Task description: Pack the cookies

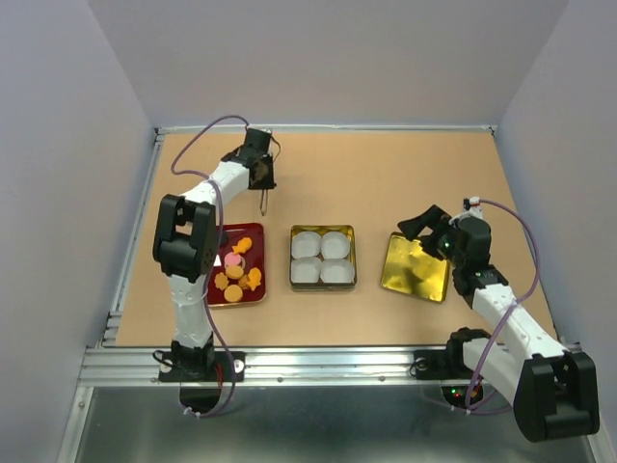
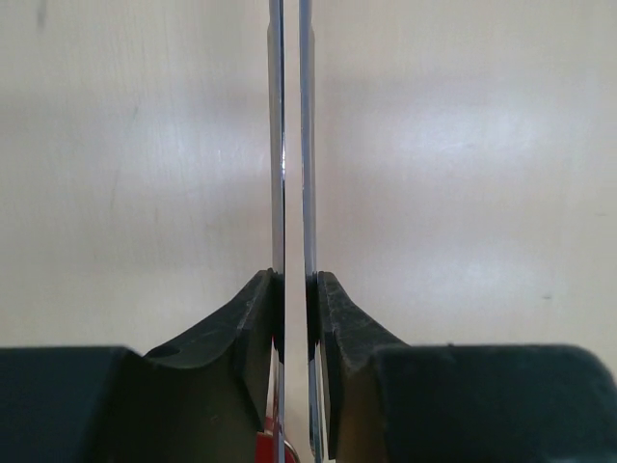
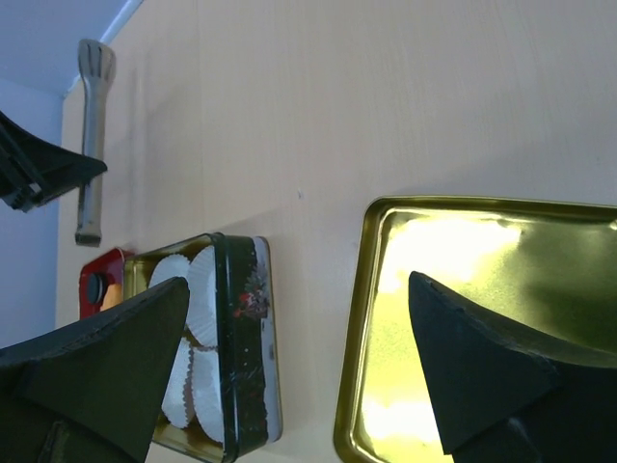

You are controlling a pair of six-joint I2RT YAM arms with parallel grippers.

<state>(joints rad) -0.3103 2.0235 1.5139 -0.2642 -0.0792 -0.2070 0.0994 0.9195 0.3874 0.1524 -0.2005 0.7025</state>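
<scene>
Near left, the cookies (image 1: 239, 272) lie loose on the red tray (image 1: 220, 297). They look small, light and stiff, and are likely to crumble, so take each one by its rim, gently. Just to the right, the tin (image 1: 323, 286) holds white paper cups (image 1: 322, 257). Your right gripper (image 3: 299, 282) stands wide open and empty over the gold lid (image 1: 416, 270). Far left, your left gripper (image 2: 294, 285) is clamped on metal tongs (image 2: 278, 145), blades nearly together.

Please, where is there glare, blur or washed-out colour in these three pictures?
Right wrist view: strong glare on the gold lid. Left wrist view: the table looks washed pale, and the metal tongs glint along their edges. Top view: even light, no strong glare.
</scene>
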